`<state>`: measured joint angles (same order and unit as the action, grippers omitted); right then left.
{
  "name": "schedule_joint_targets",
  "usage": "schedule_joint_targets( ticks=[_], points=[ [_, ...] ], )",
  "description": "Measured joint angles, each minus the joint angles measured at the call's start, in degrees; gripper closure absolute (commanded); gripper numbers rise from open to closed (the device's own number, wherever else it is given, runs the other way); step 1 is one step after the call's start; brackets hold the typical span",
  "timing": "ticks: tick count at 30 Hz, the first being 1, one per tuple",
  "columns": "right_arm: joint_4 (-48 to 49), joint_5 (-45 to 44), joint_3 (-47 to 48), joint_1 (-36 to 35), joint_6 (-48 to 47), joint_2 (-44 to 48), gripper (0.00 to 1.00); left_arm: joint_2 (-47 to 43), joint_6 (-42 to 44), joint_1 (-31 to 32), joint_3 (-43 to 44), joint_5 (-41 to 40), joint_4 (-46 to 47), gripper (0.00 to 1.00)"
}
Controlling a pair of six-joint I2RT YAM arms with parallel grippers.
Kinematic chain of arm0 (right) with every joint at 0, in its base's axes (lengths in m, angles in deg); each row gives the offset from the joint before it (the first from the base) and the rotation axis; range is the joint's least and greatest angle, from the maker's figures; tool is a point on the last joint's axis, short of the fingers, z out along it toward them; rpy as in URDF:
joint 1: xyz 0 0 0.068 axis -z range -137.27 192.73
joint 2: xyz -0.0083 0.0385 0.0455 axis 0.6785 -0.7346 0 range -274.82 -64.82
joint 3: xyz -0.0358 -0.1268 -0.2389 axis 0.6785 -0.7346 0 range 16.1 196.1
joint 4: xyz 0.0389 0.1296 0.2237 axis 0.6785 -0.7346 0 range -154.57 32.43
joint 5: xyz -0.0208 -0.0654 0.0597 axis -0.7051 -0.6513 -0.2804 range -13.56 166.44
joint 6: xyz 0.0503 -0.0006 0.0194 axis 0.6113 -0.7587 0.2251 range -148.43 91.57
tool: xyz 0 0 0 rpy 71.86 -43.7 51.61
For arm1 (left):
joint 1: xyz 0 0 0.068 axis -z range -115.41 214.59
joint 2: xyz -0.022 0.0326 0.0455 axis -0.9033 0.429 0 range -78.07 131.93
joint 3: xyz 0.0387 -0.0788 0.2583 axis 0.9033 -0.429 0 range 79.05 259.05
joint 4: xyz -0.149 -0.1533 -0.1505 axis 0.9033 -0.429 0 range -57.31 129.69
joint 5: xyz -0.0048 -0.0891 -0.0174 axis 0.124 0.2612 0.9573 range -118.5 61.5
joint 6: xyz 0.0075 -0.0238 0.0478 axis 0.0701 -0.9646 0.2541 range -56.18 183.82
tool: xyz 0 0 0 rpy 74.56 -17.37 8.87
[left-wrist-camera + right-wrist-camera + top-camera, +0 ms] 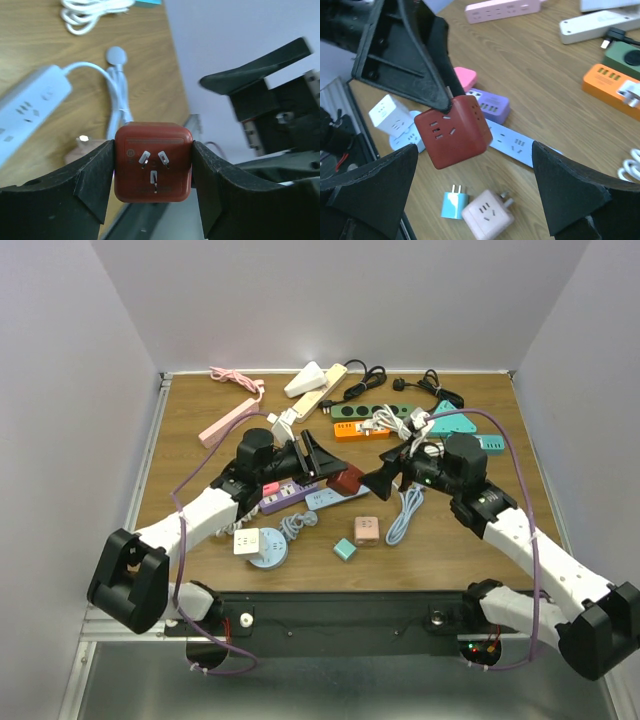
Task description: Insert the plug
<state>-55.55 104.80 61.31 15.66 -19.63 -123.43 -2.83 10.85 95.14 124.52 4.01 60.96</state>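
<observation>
The left pincer [152,150] was closed on the red cube plug [153,162], one finger pressing on each side of it. The right pincer [470,187] stood wide, holding nothing, its mouth facing the cube from near.

The plug hung in the air between the two arms, above the desk [440,550], with the purple power strip [490,102] and the pale blue strip [515,142] below it.

I judged the task as about half done: the plug was picked up and lifted, but it sat in no socket. Bringing the prongs to a strip and pressing them in was left; which strip, I cannot tell.

The three prongs pointed back toward the left wrist, and the faces with sockets toward the right pincer. Being a cube, it had no real long axis, and it hung a little tilted.
</observation>
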Motion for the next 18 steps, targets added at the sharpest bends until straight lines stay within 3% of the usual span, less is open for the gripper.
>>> schedule_joint_targets(
  ticks=[7,18],
  points=[
    [1.6,0.9,0.1,-5.4,-0.7,-0.3,0.0,-2.6,-13.6,-2.6,-5.0,4.4,8.2,1.0],
    [2.9,0.3,0.1,-9.5,-1.9,-0.4,0.0,-6.1,-25.3,-2.9,-9.0,6.5,16.7,1.0]
  ],
)
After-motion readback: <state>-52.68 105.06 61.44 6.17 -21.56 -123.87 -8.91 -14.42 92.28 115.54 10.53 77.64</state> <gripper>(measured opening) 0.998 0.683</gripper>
